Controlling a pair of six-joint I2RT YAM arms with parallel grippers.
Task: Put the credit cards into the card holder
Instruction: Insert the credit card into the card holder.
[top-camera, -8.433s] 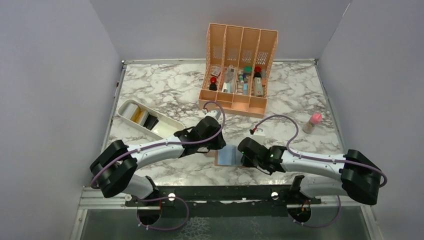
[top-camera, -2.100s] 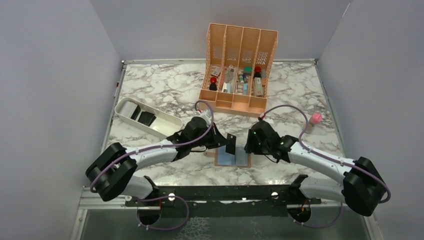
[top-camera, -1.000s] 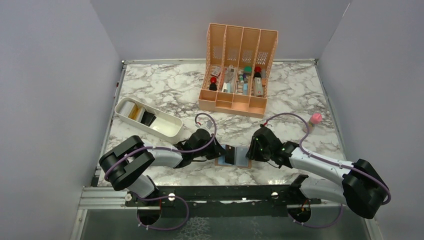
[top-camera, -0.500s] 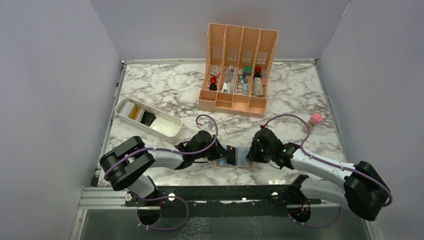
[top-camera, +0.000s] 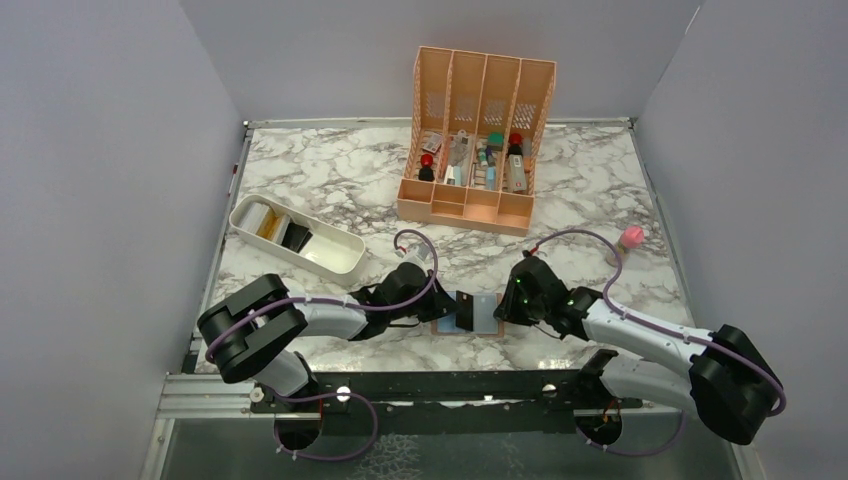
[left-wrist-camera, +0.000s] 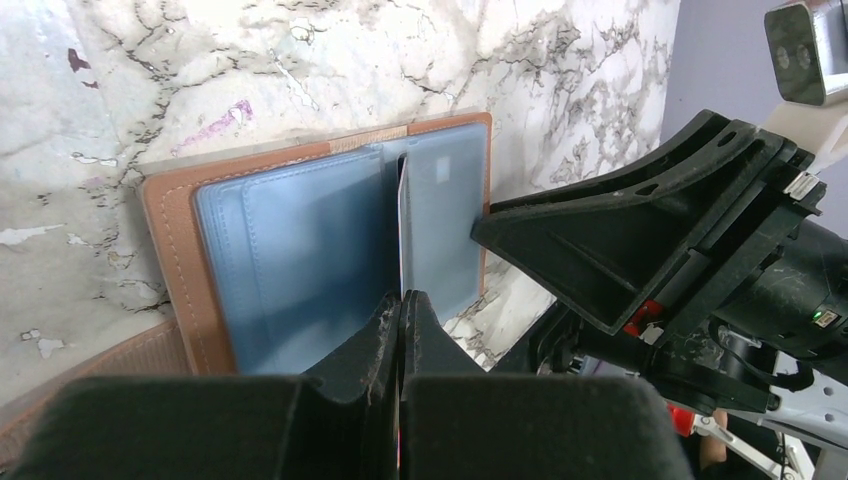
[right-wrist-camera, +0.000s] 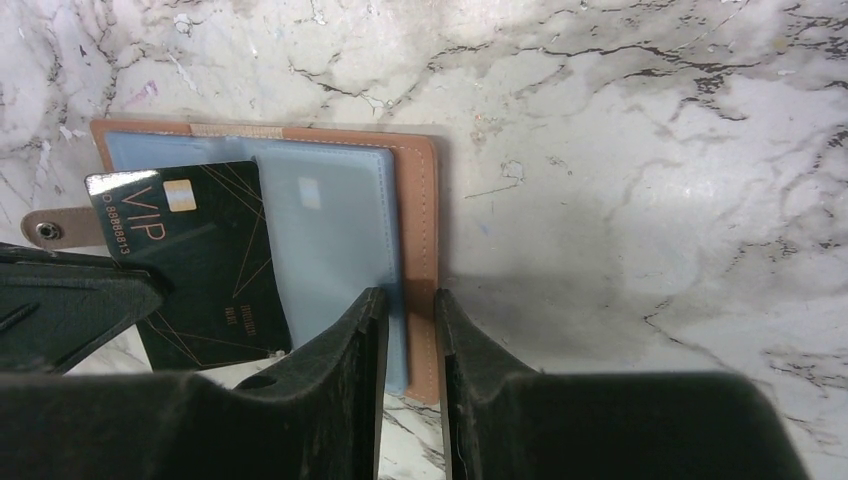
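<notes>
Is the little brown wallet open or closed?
Open. The card holder lies spread flat on the table, its light blue inside facing up, with a black card held over it.

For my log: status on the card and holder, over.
Left tool shut on black card, over open card holder. Right tool part open, straddling holder's edge. Nothing blocking.

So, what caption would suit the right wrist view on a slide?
Left tool holds a black VIP card over the open holder; right tool straddles the holder's edge.
</notes>
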